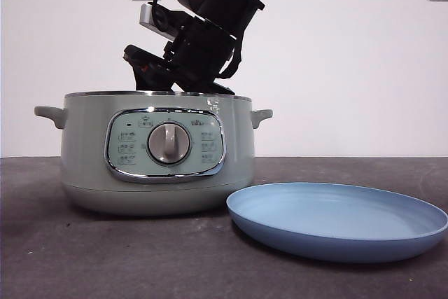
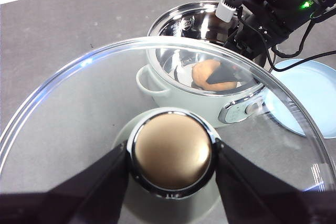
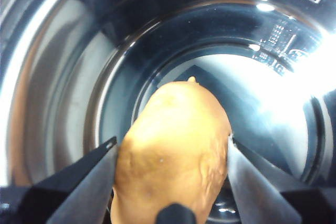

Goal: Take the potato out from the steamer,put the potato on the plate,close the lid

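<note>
- Right wrist view: the potato (image 3: 173,150) is seen low inside the shiny steamer (image 3: 63,77), with the 2 black jaws of the right hand (image 3: 170,153) pressed on its 2 sides, so it is gripped.
- Left wrist view: the lid (image 2: 105,93) is held up in the air by its knob (image 2: 171,153), which is clamped between the jaws of the left hand (image 2: 171,161). The open steamer (image 2: 173,85) is seen through the glass, with the potato (image 2: 206,71) inside it.
- The step in hand looks like a later one: the potato is being taken out.
- Next, the potato should be lifted straight up over the rim, then carried to the plate (image 1: 336,218), which lies on the tabletop (image 1: 105,257) just beside the steamer (image 1: 157,152).
- After that, the lid must be put back on.
- Front view: the potato and the right hand's tips are hidden behind the pot wall. Only the dark arm (image 1: 203,26) is seen going in from above.
- The lid and left hand are not seen in the front view.
- The plate's far edge is cut off in the left wrist view.
</note>
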You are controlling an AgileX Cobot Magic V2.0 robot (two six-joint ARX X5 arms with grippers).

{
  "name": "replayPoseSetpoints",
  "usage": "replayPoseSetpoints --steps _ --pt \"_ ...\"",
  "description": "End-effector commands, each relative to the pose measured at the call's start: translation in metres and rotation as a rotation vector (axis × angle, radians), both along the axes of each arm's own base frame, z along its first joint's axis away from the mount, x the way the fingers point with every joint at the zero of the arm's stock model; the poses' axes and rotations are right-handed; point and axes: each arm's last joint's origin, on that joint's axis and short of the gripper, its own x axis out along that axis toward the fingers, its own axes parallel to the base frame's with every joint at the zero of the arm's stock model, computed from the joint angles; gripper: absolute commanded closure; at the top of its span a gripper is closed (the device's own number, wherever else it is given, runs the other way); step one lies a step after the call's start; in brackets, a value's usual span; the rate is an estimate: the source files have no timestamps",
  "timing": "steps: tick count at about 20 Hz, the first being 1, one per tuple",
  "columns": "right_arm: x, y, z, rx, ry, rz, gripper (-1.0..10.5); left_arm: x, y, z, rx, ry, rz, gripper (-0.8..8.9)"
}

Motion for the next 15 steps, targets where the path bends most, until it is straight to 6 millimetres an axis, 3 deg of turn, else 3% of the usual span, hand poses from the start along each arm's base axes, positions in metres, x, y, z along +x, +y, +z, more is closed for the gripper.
replayPoseSetpoints --steps 1,6,10,15 --pt "-0.004 -0.004 0.020 0.028 -0.034 -0.010 9.6 -0.002 0.001 0.006 -0.023 -0.063 0.001 8.22" --pt "-0.031 -0.029 0.085 0.089 -0.103 -0.010 9.6 -0.001 0.000 0.007 -0.026 -0.074 -0.006 8.22" --pt "-0.063 -0.063 0.131 0.032 -0.158 -0.056 9.6 0.000 -0.001 0.009 -0.054 -0.090 -0.041 8.22" --pt "-0.094 -0.105 0.161 0.002 -0.147 -0.100 9.7 0.000 -0.002 0.010 -0.057 -0.103 -0.054 8.22"
